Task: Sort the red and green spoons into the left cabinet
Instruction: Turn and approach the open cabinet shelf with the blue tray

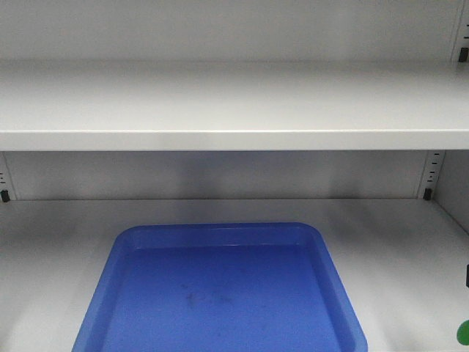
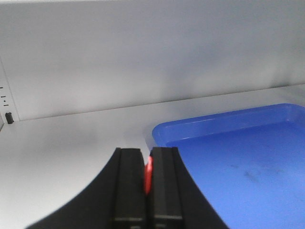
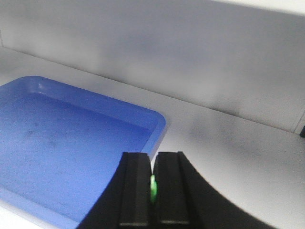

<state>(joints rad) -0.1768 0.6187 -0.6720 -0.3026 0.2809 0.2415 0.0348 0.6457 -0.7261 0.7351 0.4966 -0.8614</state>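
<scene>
Soft, cool, even light fills all three views, with no hard glare. In the front view the upper shelf (image 1: 234,103) is pale and bright, and a dim grey band of shadow lies on the back wall (image 1: 220,176) beneath it. The blue tray (image 1: 220,233) has a faint sheen along its rim.

Both wrist views are slightly blurred. The left gripper (image 2: 147,160) and right gripper (image 3: 153,164) are black, out-of-focus shapes. Each pinches a fuzzy sliver: the red spoon (image 2: 148,174) and the green spoon (image 3: 153,187). Patchy grey shadows mottle the wall. The top right corner of the right wrist view is washed out white.
</scene>
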